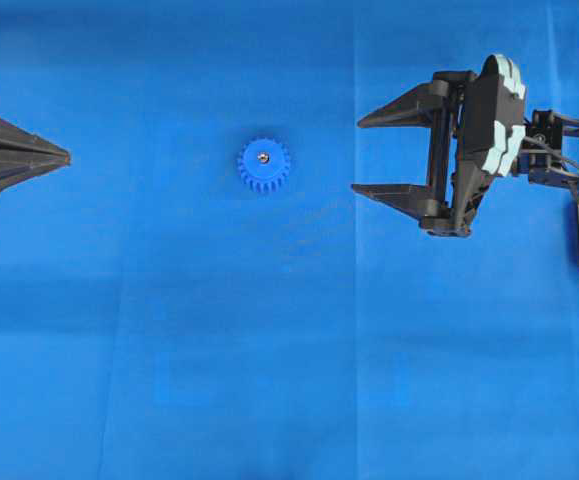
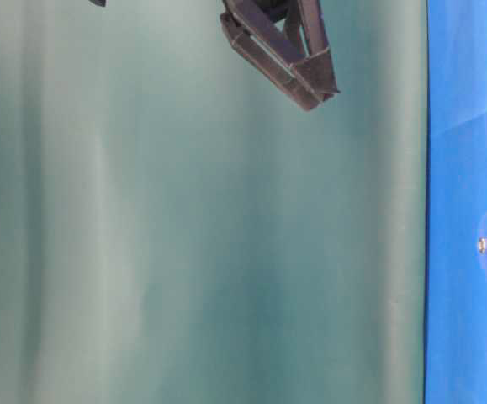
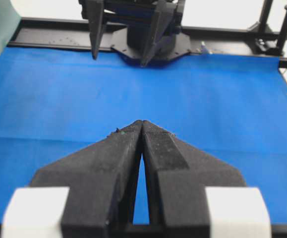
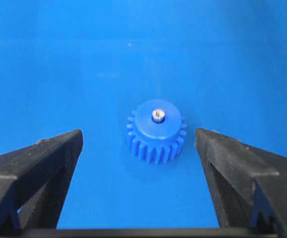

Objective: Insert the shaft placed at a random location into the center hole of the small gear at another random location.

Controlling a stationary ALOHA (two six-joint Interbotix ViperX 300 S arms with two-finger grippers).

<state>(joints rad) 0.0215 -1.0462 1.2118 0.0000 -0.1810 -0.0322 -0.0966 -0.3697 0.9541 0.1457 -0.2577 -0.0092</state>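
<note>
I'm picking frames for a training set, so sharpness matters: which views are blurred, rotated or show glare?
Right wrist view: the small gear and the shaft are fairly sharp, the pin glints, and the near fingers are soft. Left wrist view: the left gripper is grainy, with a blown-out white background. Table-level view: turned sideways, soft. Overhead view: even light.
</note>
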